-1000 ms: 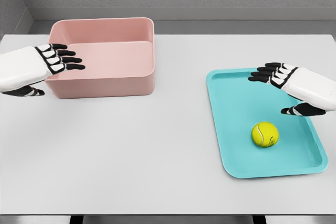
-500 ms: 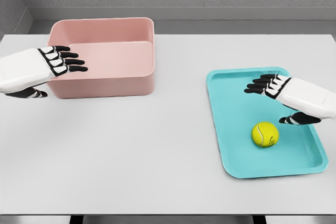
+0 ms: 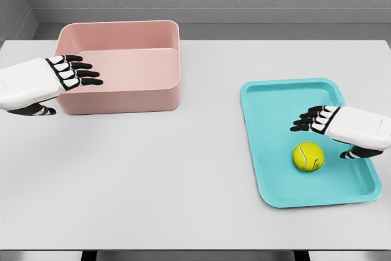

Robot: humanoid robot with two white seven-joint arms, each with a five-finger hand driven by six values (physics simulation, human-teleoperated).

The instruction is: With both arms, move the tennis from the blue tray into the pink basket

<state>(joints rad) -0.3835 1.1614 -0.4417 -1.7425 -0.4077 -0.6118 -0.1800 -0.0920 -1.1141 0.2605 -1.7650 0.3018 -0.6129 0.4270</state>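
Note:
A yellow tennis ball [image 3: 308, 156] lies in the blue tray [image 3: 269, 120] on the right side of the table. My right hand [image 3: 317, 128] hovers just above and behind the ball, fingers spread, open, holding nothing. The pink basket [image 3: 122, 65] stands at the back left with nothing inside. My left hand [image 3: 67, 77] is stretched flat over the basket's left front wall, fingers pointing right, open.
The white table [image 3: 183, 169] carries only the basket and the tray. Its front edge runs along the bottom of the view, and a grey wall stands behind it.
My right hand has come down and forward over the tray, from near its far rim to just above the ball. The left hand shifted slightly right.

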